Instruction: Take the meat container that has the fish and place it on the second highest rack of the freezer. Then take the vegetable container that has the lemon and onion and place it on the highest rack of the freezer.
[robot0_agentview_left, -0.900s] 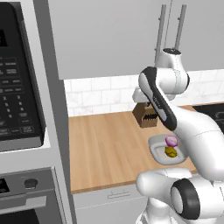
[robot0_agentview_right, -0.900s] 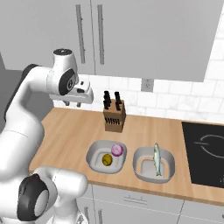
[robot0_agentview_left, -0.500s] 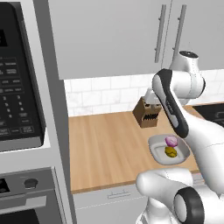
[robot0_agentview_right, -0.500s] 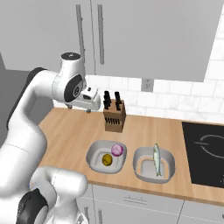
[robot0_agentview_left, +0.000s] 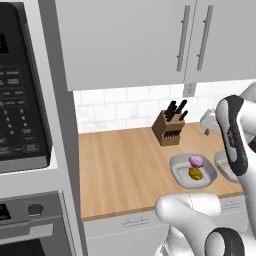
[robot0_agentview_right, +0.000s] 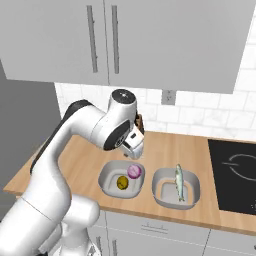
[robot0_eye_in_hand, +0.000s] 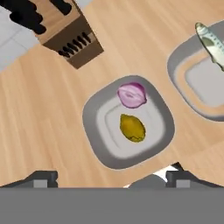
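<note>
Between the 2 fingertips (robot0_eye_in_hand: 43, 178) nothing is held; the gripper (robot0_eye_in_hand: 111, 179) stands wide open, looking straight down at the counter (robot0_eye_in_hand: 52, 109).

Just ahead of the fingers lies the vegetable container (robot0_eye_in_hand: 128, 123), with the lemon (robot0_eye_in_hand: 132, 127) nearest them and the onion (robot0_eye_in_hand: 132, 95) just beyond it. By the task's order, though, the meat container (robot0_eye_in_hand: 199, 81) comes first, and that tray sits off to the right side of the hand view, beside the vegetable container but apart from it. The fish (robot0_eye_in_hand: 211, 42) lies along the tray's long axis, which runs away from the fingers at a slant. So the coming move probably calls for a sideways shift toward that tray before any descent.

Beyond both trays, past the onion, stands a knife block (robot0_eye_in_hand: 61, 30).

From the right base view, the arm arches up and over, wrist bent down, with the gripper (robot0_agentview_right: 136, 149) hanging above the vegetable container (robot0_agentview_right: 120, 179) and the meat container (robot0_agentview_right: 176, 187) to its side.
</note>
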